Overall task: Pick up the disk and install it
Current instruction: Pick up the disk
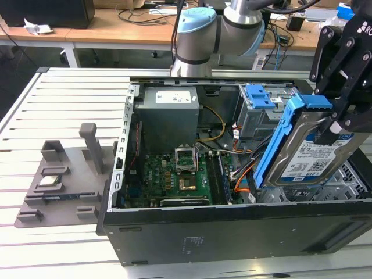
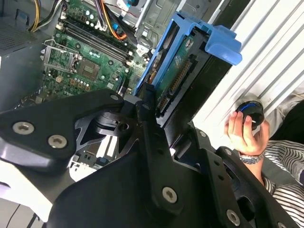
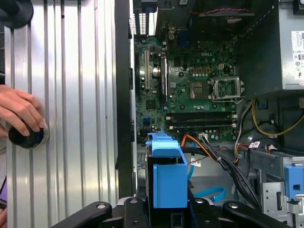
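Clamping disk [image 1: 311,154], gripper [image 1: 340,125] above case [image 1: 192,232], cables [image 1: 241,174] beside

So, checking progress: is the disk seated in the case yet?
Not yet: the disk hangs in the gripper above the open case, standing on edge.

**Labels and lettering around the open computer case, few legible**

The disk [image 1: 302,139], clamped in the end effector [image 1: 343,125], carries a white-and-blue label [image 1: 318,156] with barcodes and fine print too small to make out. White letters on the end effector's black body are cut off at the frame edge. Beyond the end effector, the power supply [image 1: 168,119] bears an unreadable white sticker [image 1: 168,99] and the motherboard [image 3: 190,71] small white lettering, "DELL".
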`<state>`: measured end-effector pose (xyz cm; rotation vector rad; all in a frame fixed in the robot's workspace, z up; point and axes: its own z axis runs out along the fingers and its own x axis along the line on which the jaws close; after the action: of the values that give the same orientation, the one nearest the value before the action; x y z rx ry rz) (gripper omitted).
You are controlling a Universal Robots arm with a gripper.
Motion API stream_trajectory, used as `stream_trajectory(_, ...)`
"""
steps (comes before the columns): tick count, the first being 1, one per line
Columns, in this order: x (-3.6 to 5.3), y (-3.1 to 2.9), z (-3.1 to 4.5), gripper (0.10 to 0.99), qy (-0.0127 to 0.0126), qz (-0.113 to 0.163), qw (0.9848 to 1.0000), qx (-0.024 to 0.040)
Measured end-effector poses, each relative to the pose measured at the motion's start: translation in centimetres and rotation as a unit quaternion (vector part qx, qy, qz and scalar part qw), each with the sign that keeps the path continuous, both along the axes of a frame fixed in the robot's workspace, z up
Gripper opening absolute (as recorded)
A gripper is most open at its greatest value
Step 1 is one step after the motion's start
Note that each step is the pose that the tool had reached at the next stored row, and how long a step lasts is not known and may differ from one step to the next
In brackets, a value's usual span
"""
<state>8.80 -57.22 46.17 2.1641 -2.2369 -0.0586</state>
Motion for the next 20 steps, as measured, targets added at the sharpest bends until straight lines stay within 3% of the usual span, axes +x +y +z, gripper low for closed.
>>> stream_trajectory(4,0.28,0.14,-0.73,0.361,0.0001,0.000,1.0000,-0.0010)
stream_trajectory(11,1.51,1.65,-0.85,0.361,0.0001,0.000,1.0000,-0.0016)
stream_trajectory(16,3.16,2.60,-1.15,0.361,0.0010,0.000,1.0000,-0.0038)
stream_trajectory(20,4.37,2.78,-1.30,0.361,0.0017,0.000,1.0000,-0.0046)
